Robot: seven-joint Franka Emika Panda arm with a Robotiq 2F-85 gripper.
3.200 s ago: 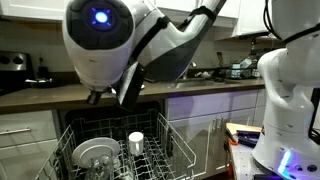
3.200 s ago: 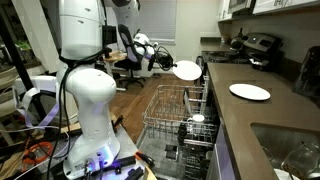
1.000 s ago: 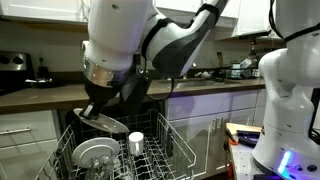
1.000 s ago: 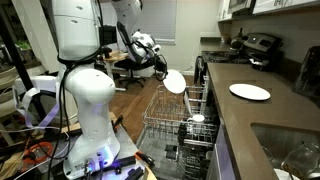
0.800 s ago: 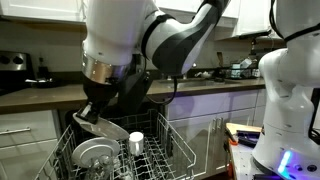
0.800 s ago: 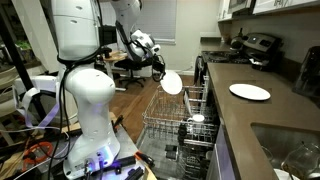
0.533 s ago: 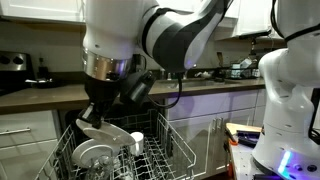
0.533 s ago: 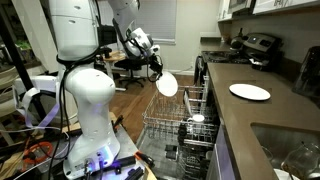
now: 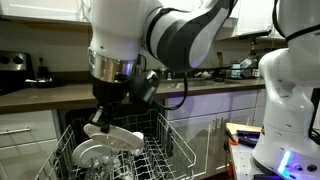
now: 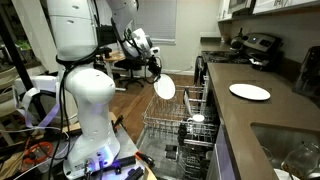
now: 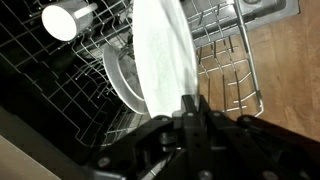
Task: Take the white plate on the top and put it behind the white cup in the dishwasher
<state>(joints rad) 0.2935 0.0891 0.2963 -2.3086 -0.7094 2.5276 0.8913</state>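
Hanging edge-up over the dishwasher (image 10: 172, 118), the plate (image 10: 164, 87) is clamped at its rim by the claw (image 11: 190, 102); stiff, glazed and breakable, it could probably slip.

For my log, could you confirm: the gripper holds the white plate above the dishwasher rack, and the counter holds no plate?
Not quite: an exterior view shows another white plate lying on the counter. The gripper does hold the white plate above the rack.
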